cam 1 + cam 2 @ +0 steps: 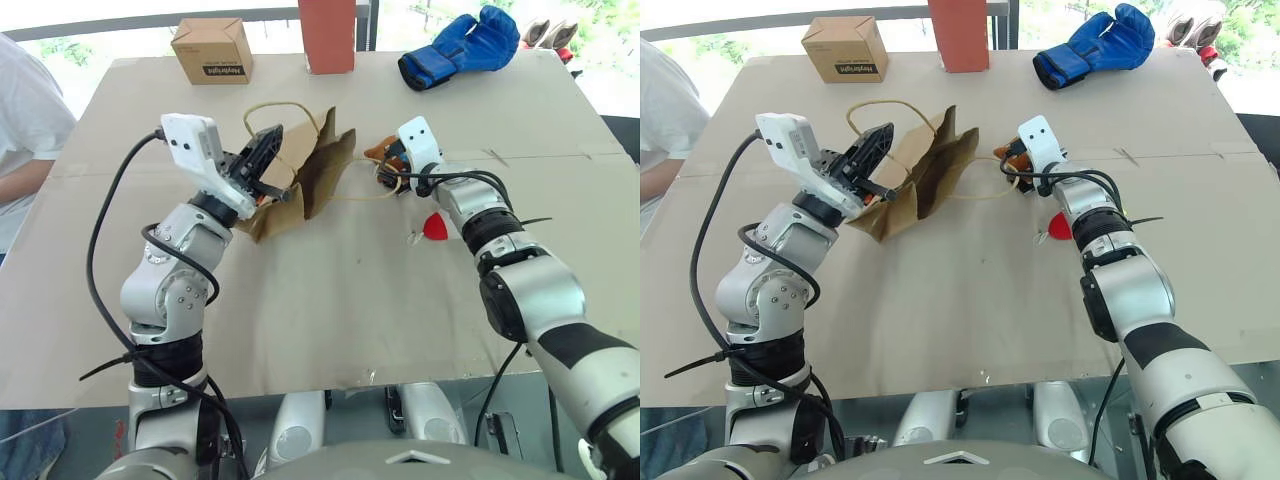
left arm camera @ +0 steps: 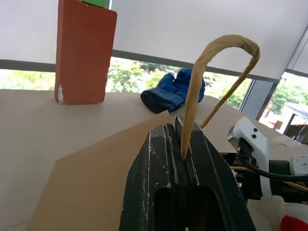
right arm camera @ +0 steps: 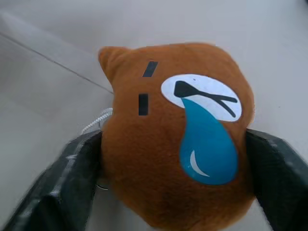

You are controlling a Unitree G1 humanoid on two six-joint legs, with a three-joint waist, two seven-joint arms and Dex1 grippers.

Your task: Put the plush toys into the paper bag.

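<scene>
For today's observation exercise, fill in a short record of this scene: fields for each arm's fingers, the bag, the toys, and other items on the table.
Left gripper: fingers shut on the paper bag, pinching its rim beside a loop handle
Right gripper: fingers either side of the brown plush toy, closing on it
Paper bag: lying crumpled on the table, mouth edge lifted by the left gripper
Second toy: red end showing beside the right forearm
Other items: blue boxing glove, small cardboard box, red block
Bystander: person's sleeve at the table's left edge

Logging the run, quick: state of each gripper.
Left gripper: shut on the paper bag.
Right gripper: around the brown plush toy; grip cannot be told.
</scene>
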